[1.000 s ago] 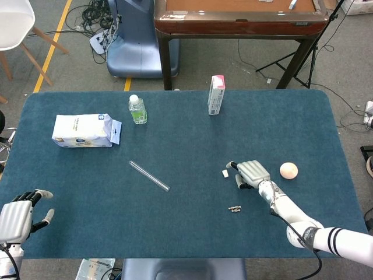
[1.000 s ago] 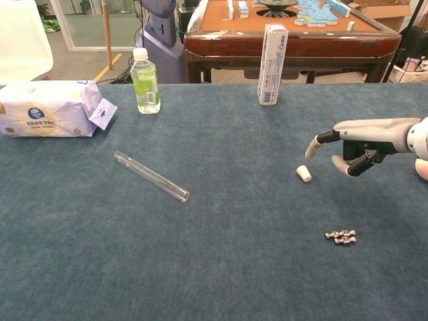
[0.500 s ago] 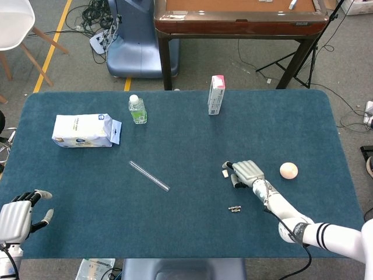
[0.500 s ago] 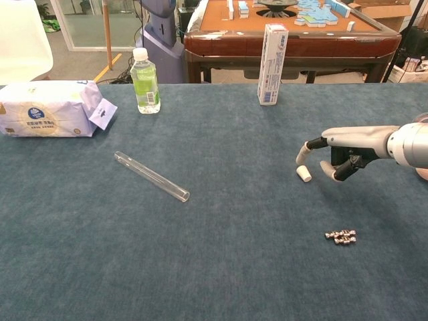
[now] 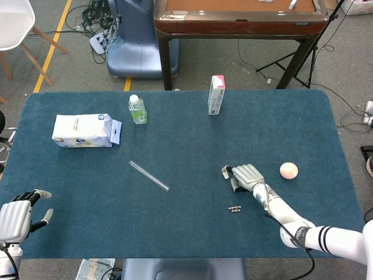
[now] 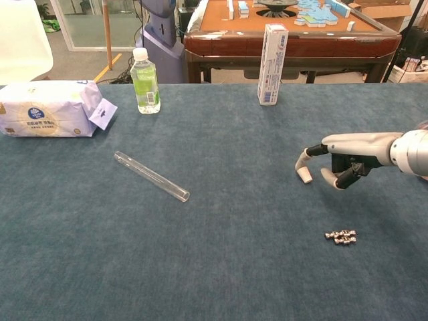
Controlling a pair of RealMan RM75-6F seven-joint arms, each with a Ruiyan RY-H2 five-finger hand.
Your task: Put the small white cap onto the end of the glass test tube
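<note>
The small white cap (image 6: pixel 305 175) lies on the blue table cloth, right of centre. My right hand (image 6: pixel 348 151) (image 5: pixel 246 175) hovers low over it with its fingers apart. One fingertip (image 6: pixel 301 162) is at the cap's top edge and the thumb sits just right of it; nothing is gripped. In the head view that finger hides most of the cap. The glass test tube (image 5: pixel 149 175) (image 6: pixel 151 176) lies flat and slanted at mid table, well to the left of the cap. My left hand (image 5: pixel 14 219) rests empty at the near left corner, fingers spread.
A cluster of small metal pieces (image 6: pixel 340 237) (image 5: pixel 235 208) lies just in front of the right hand. A peach ball (image 5: pixel 288 170) sits to its right. A tissue pack (image 5: pixel 81 130), a green bottle (image 5: pixel 137 109) and an upright carton (image 5: pixel 216 94) stand at the back.
My right hand has slid left and dropped lower, so its fingertip now reaches the cap. The cap, the tube and the left hand have stayed put.
</note>
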